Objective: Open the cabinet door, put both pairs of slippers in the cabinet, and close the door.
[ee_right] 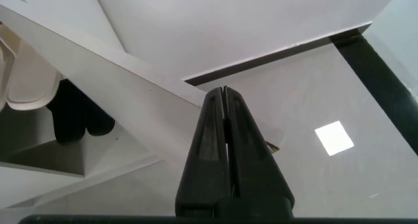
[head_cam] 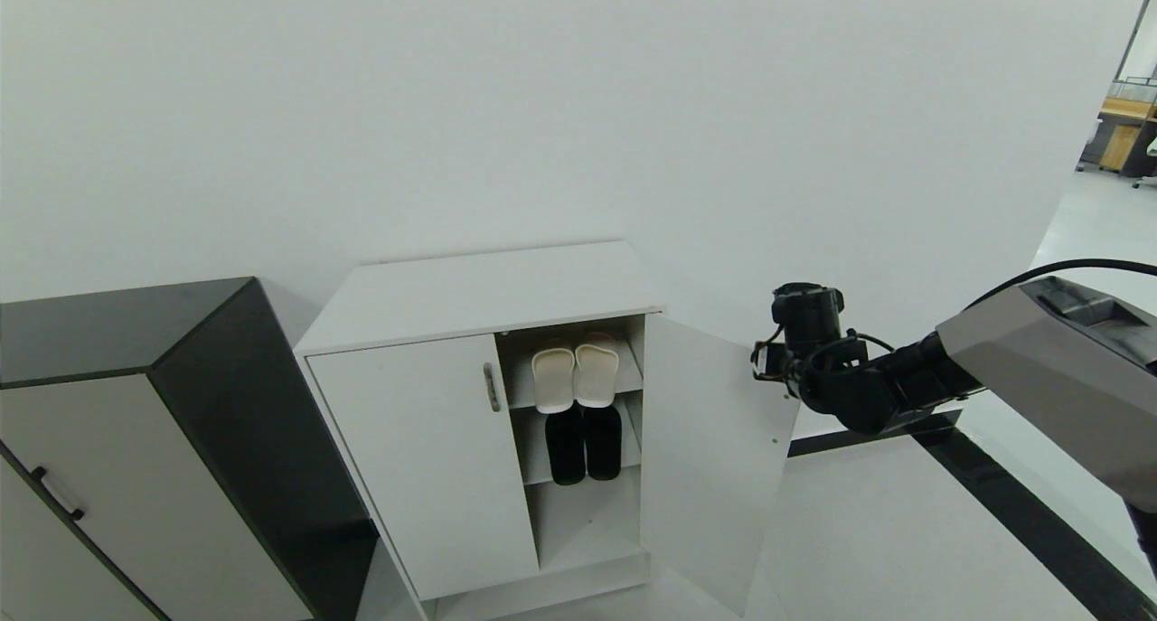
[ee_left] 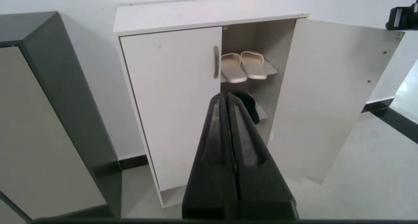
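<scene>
Both pairs are already lying inside the cabinet (head_cam: 479, 286). The white slippers (head_cam: 576, 377) are sitting on its upper shelf and the black slippers (head_cam: 584, 442) on the shelf just below. Judging from that, closing the door (head_cam: 714, 440) is the step now in hand. That door is standing wide open on the cabinet's right side, with its free edge swung well away from the cabinet front.

The right pincer (head_cam: 764, 361) is hovering just beside the top of that free edge. Its fingers are pressed together and holding nothing (the right wrist view shows no gap between them). I cannot tell whether it is touching the panel. The left pincer (ee_left: 226, 101) is hanging in front of the cabinet, facing the closed left door (head_cam: 416, 458), and it too is clamped tight and empty.

To do this well, the right pincer should be pushing on the door's outer face, close to the free edge and far from the hinge, where a light push is turning the panel most easily. The push should be following the door's arc toward the cabinet front rather than driving straight in, or the closed fingers may be sliding off the smooth face.

The slippers' ends seem to be reaching close to the shelf fronts. The last part of the swing should therefore be going slowly, in case the door is catching them.
</scene>
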Motion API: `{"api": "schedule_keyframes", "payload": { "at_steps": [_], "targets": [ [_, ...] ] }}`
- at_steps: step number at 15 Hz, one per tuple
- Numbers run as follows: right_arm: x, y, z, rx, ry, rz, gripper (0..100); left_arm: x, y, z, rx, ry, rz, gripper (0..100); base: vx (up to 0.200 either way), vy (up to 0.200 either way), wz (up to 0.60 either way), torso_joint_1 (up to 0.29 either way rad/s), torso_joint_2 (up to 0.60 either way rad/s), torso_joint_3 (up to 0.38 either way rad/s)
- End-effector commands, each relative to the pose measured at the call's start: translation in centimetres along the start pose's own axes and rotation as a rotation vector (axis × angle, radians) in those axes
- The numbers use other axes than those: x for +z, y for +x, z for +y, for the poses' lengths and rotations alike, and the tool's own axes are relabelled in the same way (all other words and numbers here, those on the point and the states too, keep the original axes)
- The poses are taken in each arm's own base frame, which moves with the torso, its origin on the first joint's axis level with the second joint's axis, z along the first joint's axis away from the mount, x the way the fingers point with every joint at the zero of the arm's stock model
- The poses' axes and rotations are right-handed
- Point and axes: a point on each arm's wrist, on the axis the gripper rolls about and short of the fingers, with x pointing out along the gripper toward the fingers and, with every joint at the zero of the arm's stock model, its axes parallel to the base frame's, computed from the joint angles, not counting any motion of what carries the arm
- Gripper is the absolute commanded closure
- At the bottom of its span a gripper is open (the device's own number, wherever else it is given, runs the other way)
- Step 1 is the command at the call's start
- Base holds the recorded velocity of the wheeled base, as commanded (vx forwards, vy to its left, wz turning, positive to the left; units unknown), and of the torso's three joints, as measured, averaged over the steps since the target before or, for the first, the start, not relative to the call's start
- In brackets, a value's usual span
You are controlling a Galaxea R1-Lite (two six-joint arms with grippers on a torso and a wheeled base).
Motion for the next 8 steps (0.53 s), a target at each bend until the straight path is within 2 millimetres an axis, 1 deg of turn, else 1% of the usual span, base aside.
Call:
{"api": "schedule_keyframes", "payload": {
  "at_steps": [1, 4, 6, 8],
  "targets": [
    [-0.1, 0.0, 0.0, -0.001, -0.001, 0.002, 100, 0.0, 0.0, 0.0, 0.0, 0.0, 0.0, 100, 0.0, 0.0, 0.0, 0.0, 0.0, 0.0],
    [0.0, -0.6, 0.1, 0.004, -0.006, 0.004, 100, 0.0, 0.0, 0.0, 0.0, 0.0, 0.0, 100, 0.0, 0.0, 0.0, 0.0, 0.0, 0.0],
    [-0.4, -3.0, 1.0, 0.039, -0.025, 0.018, 100, 0.0, 0.0, 0.0, 0.0, 0.0, 0.0, 100, 0.0, 0.0, 0.0, 0.0, 0.0, 0.0],
    [-0.5, -6.9, 2.3, 0.103, -0.031, 0.028, 100, 0.0, 0.0, 0.0, 0.0, 0.0, 0.0, 100, 0.0, 0.0, 0.0, 0.0, 0.0, 0.0]
  ]
}}
